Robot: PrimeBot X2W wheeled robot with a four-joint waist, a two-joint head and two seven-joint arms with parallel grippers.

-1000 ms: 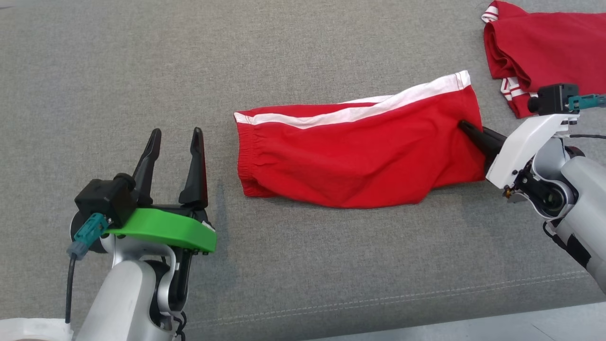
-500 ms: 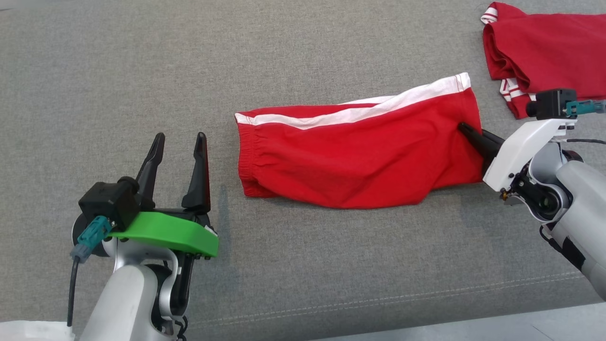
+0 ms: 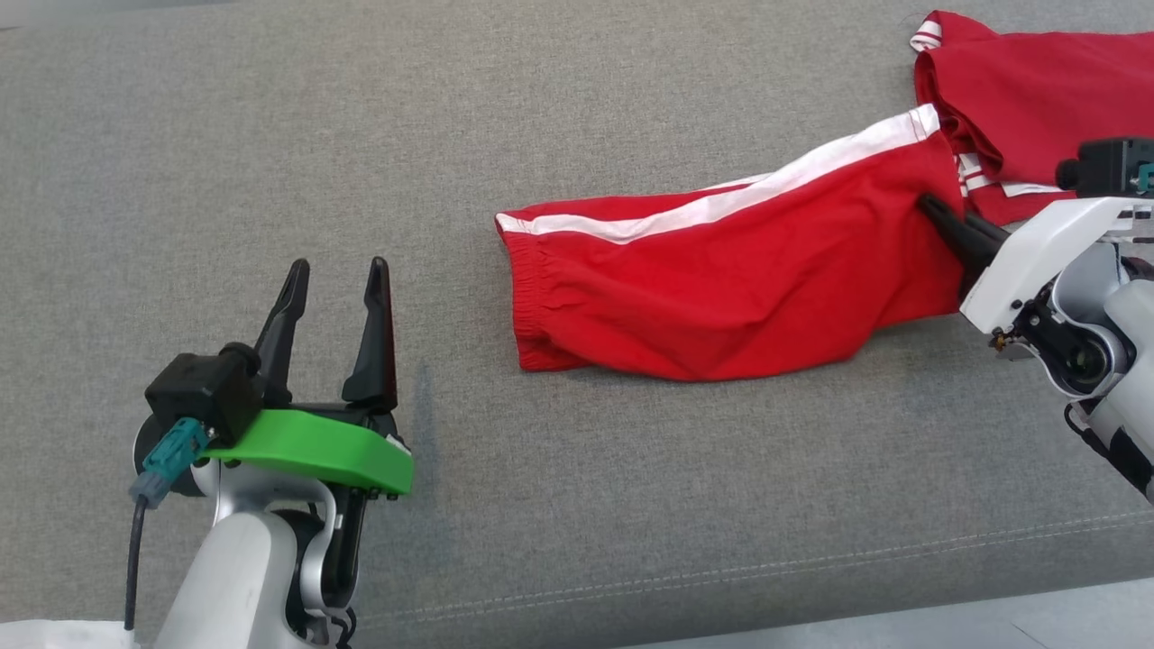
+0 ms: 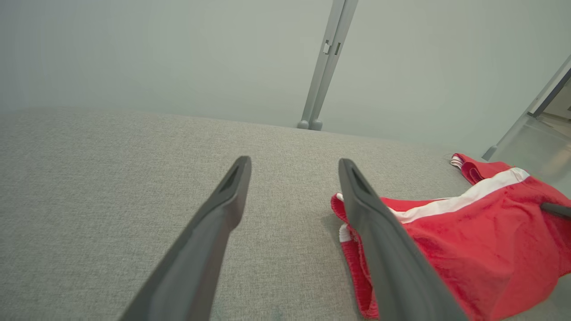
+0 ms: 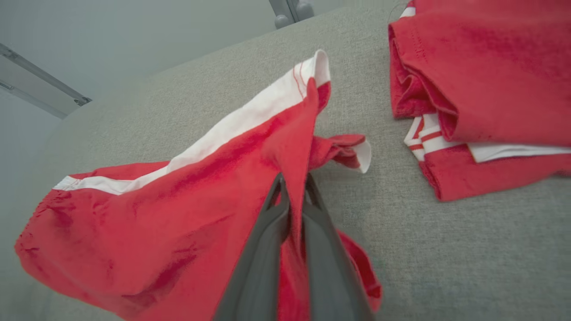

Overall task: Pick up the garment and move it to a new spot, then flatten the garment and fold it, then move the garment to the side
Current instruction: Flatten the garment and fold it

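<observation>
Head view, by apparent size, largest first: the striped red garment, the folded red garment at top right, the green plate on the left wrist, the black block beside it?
1. striped red garment
2. folded red garment, cropped by the frame, so unsure
3. green plate, nearer the camera
4. black block

Bench (image 3: 270, 135): grey woven fabric, stitched seam (image 3: 721, 572) along the front edge.
Wall (image 4: 134, 53): plain, pale grey-green.
Post (image 4: 323, 67): grey metal upright behind the bench.
Floor (image 3: 992, 626): pale.
</observation>
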